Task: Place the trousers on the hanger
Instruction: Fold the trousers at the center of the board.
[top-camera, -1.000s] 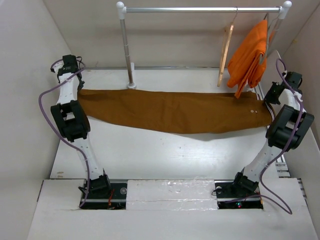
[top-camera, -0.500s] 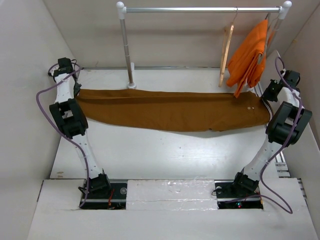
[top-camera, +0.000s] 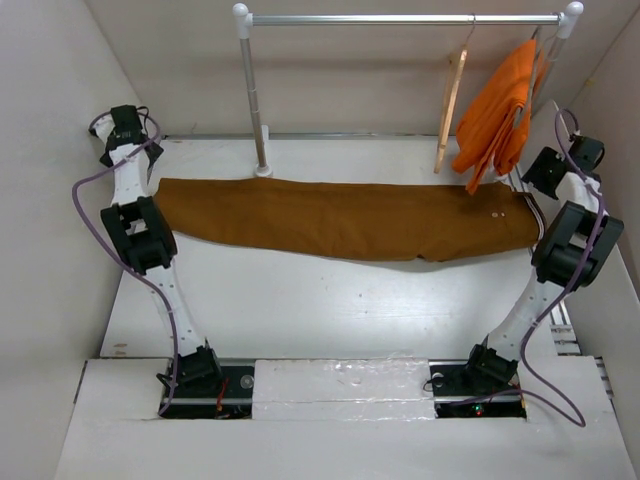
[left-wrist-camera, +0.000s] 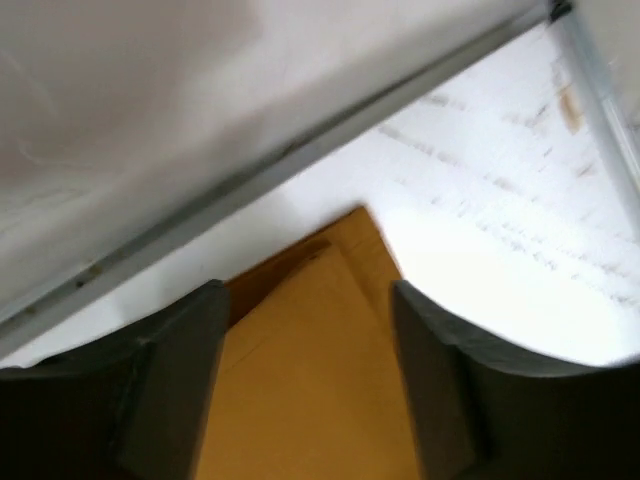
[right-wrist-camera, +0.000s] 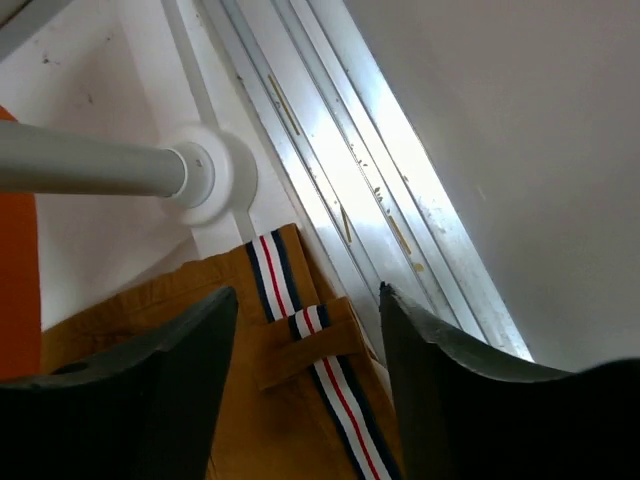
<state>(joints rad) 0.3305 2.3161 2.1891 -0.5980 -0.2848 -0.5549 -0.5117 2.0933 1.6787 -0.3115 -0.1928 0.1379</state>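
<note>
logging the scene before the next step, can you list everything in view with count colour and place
table: one, white, under everything
clothes rail: one, white posts and silver bar, far side of the table
hanger: one, pale wood, hanging from the clothes rail, left of the orange garment
orange garment: one, bright orange, hanging at the clothes rail's right end
trousers: one, rust-brown, laid flat across the table
left gripper: one, dark, open over the trousers' left end
right gripper: one, dark, open over the trousers' waistband end

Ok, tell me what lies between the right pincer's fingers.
In the right wrist view, the trousers, their striped waistband end with a belt loop, lie between the fingers of the open right pincer.
</note>
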